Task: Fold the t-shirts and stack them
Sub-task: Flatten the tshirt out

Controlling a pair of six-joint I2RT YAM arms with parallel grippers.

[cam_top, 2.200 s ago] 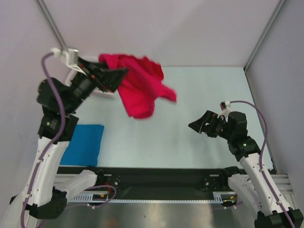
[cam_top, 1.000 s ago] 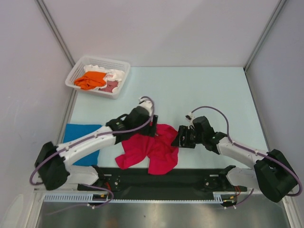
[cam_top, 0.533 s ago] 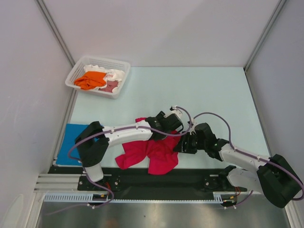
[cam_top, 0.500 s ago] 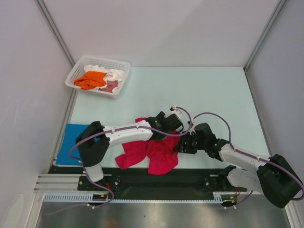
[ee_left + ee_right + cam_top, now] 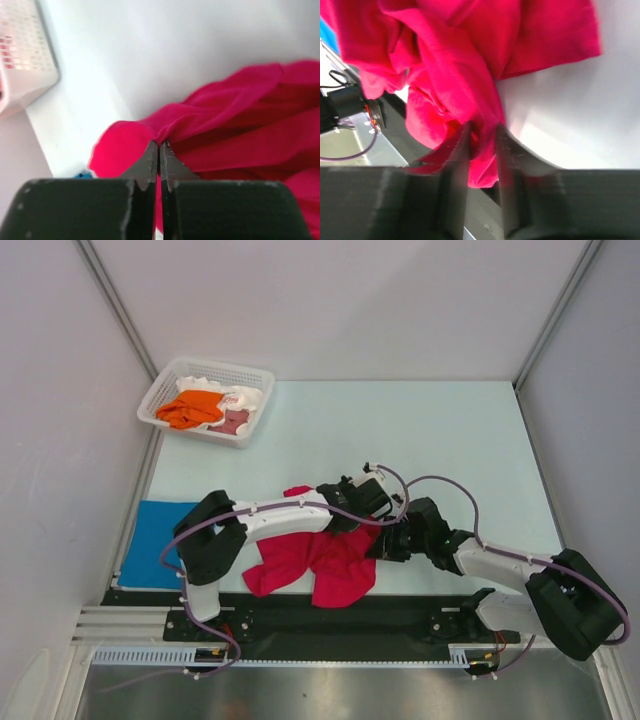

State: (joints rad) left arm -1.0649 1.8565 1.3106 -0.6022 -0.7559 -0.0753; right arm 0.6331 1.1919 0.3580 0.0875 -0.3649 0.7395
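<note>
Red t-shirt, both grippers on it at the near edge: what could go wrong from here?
The left gripper pinches only a thin fold of the red t-shirt at its tips, so the cloth may slip out on the lift. The right gripper has a bunched wad, likely several layers, so the shirt may not spread flat. Its edge lies on the black rail and might snag.

Left arm (image 5: 280,515) and right arm (image 5: 495,562) reach low, jaws clamped.

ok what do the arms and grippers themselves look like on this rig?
Matching pair: left arm and right arm have white shells, black joints, a lilac cable looped along each. The left gripper: black block, two flat fingers tapering to thin tips; right gripper same black, blurred.
</note>
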